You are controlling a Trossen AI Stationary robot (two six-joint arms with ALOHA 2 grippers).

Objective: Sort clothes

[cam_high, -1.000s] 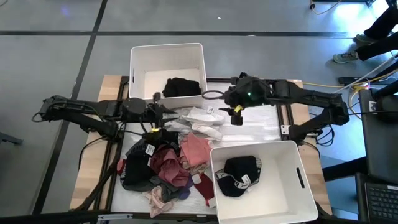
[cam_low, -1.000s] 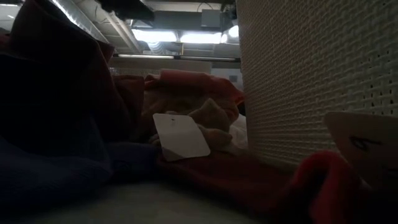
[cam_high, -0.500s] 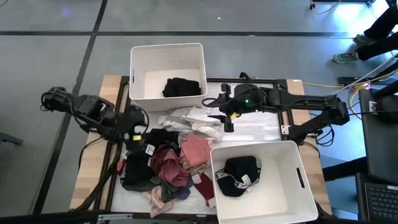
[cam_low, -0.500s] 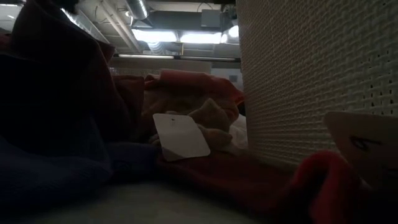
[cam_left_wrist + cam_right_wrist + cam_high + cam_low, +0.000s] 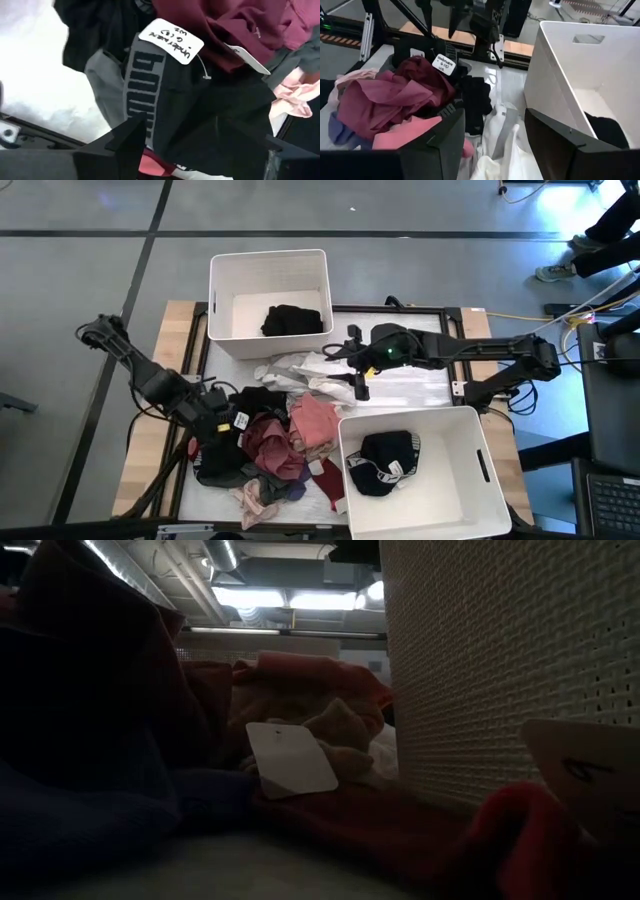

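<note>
While the far white bin holds one black garment and the near white bin another dark one, most of the clothes lie heaped on the surface just beside the near bin. Over the last second the left arm has swung back from the far bin and dropped to the heap's outer edge; its left end effector has spread its fingers partly apart and now hovers over a black and grey garment with a paper tag, gripping nothing. That reads as a drop completed and a fresh pick being lined up. The right end effector has moved from beside the far bin toward the heap and hangs over the white garments between the two bins, fingers parted and empty. Sorting looks barely under way, with the bulk of the pile unsorted.
</note>
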